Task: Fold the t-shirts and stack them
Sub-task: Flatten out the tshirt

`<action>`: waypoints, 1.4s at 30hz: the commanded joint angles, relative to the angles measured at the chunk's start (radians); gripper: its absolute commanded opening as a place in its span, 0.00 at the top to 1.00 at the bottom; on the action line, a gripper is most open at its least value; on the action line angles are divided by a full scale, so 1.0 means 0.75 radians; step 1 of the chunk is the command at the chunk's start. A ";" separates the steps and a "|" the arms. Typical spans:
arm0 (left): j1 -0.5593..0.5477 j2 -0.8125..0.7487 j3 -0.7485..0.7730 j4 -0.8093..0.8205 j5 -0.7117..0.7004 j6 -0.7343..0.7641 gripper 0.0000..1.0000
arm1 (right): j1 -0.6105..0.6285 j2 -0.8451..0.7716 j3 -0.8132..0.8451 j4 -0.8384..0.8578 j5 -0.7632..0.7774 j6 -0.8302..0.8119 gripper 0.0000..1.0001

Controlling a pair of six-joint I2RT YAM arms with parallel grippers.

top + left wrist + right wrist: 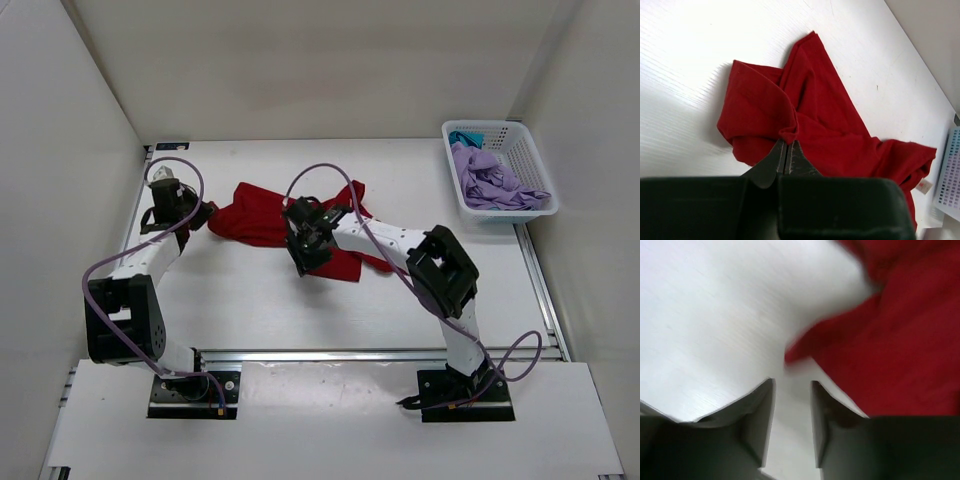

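- One dark red t-shirt (250,212) lay crumpled on the table (260,310), between the two arms.
- The left gripper (787,144) was clenched on a fold of it.
- The right gripper (792,385) stood parted, gripping nothing, just beside the shirt's edge.
- One white basket (490,125) held one lavender t-shirt (495,180) and one teal t-shirt (462,137).

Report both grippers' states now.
Left gripper: shut on the dark red t-shirt.
Right gripper: open, jaws apart, holding nothing.
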 commanded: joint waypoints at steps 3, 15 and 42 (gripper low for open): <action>0.036 -0.001 0.033 0.004 0.034 -0.011 1.00 | -0.071 -0.230 -0.252 0.173 -0.104 0.078 0.55; -0.044 -0.021 0.013 0.012 -0.037 0.015 1.00 | -0.439 -0.702 -0.993 0.495 -0.071 0.389 0.72; -0.060 -0.050 -0.055 0.059 0.014 -0.011 1.00 | -0.376 -0.493 -1.042 0.579 0.121 0.575 0.68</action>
